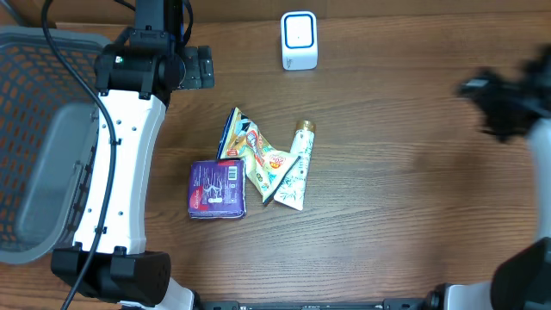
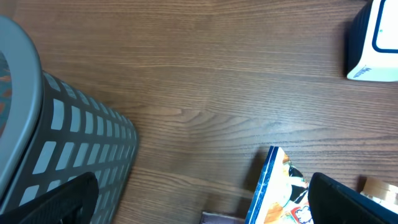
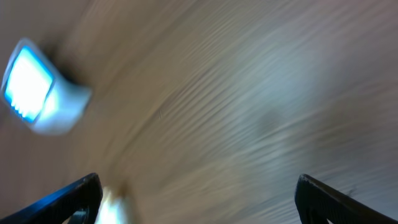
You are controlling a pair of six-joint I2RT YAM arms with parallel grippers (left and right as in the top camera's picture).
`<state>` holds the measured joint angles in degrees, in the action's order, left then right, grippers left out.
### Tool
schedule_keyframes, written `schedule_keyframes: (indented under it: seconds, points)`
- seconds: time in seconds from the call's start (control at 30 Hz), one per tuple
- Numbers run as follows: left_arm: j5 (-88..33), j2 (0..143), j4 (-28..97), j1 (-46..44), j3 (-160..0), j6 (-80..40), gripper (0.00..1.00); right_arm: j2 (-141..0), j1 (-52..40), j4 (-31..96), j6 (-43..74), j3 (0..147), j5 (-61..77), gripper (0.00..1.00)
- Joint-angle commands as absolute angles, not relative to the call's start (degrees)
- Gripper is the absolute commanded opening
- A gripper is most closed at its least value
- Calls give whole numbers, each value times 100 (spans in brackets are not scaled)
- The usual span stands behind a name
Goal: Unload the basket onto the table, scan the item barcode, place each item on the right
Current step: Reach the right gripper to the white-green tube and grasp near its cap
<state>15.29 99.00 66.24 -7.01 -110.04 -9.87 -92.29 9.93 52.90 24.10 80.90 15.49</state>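
Left claw [image 1: 203, 67], overhead: apart, empty. Purple box [image 1: 217, 189] lies free in the central pile, well apart from the scanner [image 1: 299, 40].
Left wrist: fingers [image 2: 56, 199] wide, snack packet [image 2: 273, 186] ahead.
Right wrist: blurred; right claw [image 3: 199, 199] apart, holding nothing.
We judge pickup is pending; the next move needs a grasp.
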Motion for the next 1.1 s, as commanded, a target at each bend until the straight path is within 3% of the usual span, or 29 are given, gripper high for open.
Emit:
schedule_keyframes:
  seconds: [0.0,0.17,0.3,1.07]
  points:
    - [1605,9850,6622,-674,-11111,-880,100,-9443,-167,5325,2099,8138,2453,100]
    - [1605,9850,6619,-674,-11111,-880,100,-10018,-1706,4783,2403,8138,1905,100]
    - [1605,9850,6619,-674,-11111,-880,100,-10615,-2338,4327,2585,8138,1636,100]
    - [1605,9850,6619,-674,-11111,-880,100,-11891,-2716,2812,2681,8141,1194,100]
